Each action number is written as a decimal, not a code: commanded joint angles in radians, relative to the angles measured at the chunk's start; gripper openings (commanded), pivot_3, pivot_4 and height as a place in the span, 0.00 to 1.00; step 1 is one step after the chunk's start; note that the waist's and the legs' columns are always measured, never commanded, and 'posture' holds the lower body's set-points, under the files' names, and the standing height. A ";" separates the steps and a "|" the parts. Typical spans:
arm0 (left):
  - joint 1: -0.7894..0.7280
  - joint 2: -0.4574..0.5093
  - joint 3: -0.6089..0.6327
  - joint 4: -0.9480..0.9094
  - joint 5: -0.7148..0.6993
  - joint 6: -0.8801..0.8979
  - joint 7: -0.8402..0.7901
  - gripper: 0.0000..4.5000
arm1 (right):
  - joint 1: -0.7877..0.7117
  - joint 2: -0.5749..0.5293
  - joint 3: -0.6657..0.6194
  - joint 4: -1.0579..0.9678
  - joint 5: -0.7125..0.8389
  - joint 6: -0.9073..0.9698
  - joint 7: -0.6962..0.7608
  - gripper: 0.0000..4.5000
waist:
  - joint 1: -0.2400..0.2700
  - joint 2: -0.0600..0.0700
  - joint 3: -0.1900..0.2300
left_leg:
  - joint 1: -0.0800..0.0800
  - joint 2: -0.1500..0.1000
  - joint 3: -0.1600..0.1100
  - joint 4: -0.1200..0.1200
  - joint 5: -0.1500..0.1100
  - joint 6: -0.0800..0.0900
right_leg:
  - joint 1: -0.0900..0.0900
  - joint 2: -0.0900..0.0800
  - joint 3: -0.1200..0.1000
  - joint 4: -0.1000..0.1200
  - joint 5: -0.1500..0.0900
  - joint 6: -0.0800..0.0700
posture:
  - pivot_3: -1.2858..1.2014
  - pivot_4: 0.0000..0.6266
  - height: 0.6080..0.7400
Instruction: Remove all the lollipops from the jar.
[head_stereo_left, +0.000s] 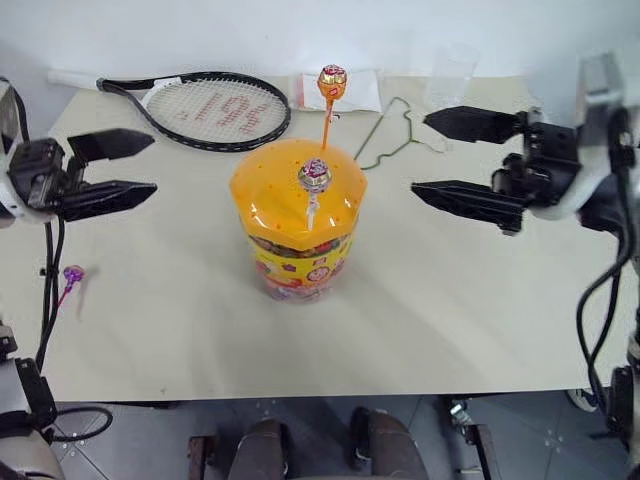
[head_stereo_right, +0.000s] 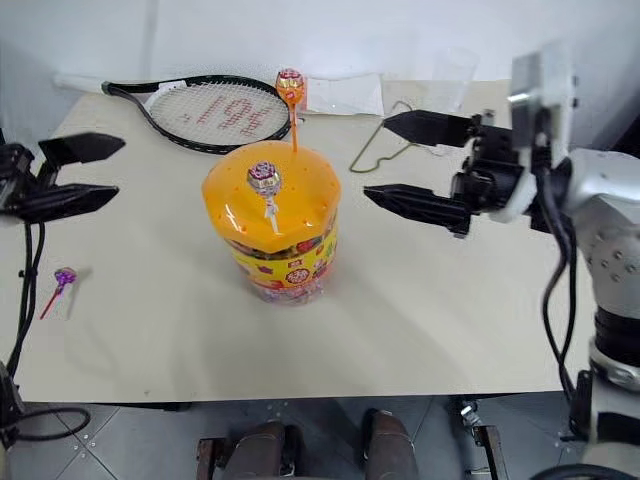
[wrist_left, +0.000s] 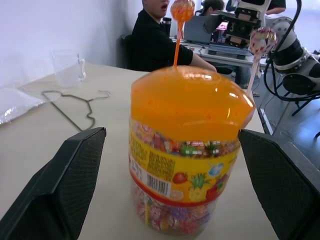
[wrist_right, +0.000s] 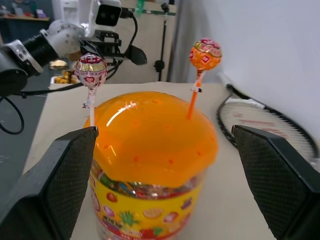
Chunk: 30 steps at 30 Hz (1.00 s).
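Left gripper spread wide, right gripper just as wide, one either side of the jar, neither touching it! The jar stands mid-table, two lollipops upright in its lid: an orange one and a pink one. A third, purple, lies on the table near the left edge. Behind: a racket, a wire hanger, a clear glass. The left wrist view adds a seated person beyond the table.

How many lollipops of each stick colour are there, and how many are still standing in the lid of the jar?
Orange stick: 1, in the jar lid
White stick: 1, in the lid
Pinkish-red stick: 1, lying on the table
Total: 3 lollipops, 2 in the lid
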<state>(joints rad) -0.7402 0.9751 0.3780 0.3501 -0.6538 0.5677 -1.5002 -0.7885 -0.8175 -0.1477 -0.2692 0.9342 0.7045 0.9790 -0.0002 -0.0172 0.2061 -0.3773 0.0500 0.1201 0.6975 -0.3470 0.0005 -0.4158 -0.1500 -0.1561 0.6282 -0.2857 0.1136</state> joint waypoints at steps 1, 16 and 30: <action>0.038 0.018 0.037 -0.055 -0.047 -0.025 -0.053 1.00 | 0.000 0.009 0.009 -0.083 0.031 0.030 -0.007 1.00 | 0.000 0.000 0.000 | 0.000 0.000 0.000 0.000 -0.001 0.001 | 0.000 0.000 0.000 0.000 0.000 0.000 | 0.52 0.24 1.00; 0.102 0.033 0.038 -0.071 -0.098 -0.056 -0.067 1.00 | -0.111 0.169 0.240 -0.119 -0.079 0.025 0.025 1.00 | -0.004 0.000 0.000 | 0.000 0.000 0.000 0.000 -0.002 0.000 | -0.001 0.000 0.000 0.000 0.000 0.000 | 0.52 0.24 1.00; 0.158 0.022 0.062 -0.132 -0.146 -0.058 -0.040 1.00 | -0.188 0.279 0.274 -0.020 -0.182 -0.029 0.090 0.40 | -0.005 0.000 0.000 | 0.000 0.000 0.000 0.000 -0.002 0.000 | -0.001 0.000 0.000 0.000 0.000 0.000 | 0.52 0.24 1.00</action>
<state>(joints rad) -0.5794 0.9865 0.4071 0.2464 -0.7733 0.5229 -1.5007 -0.9553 -0.5507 0.1539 -0.2868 0.7543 0.7027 1.0650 -0.0054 -0.0172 0.2061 -0.3775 0.0501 0.1206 0.6978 -0.3489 0.0006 -0.4168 -0.1498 -0.1557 0.6285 -0.2857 0.1136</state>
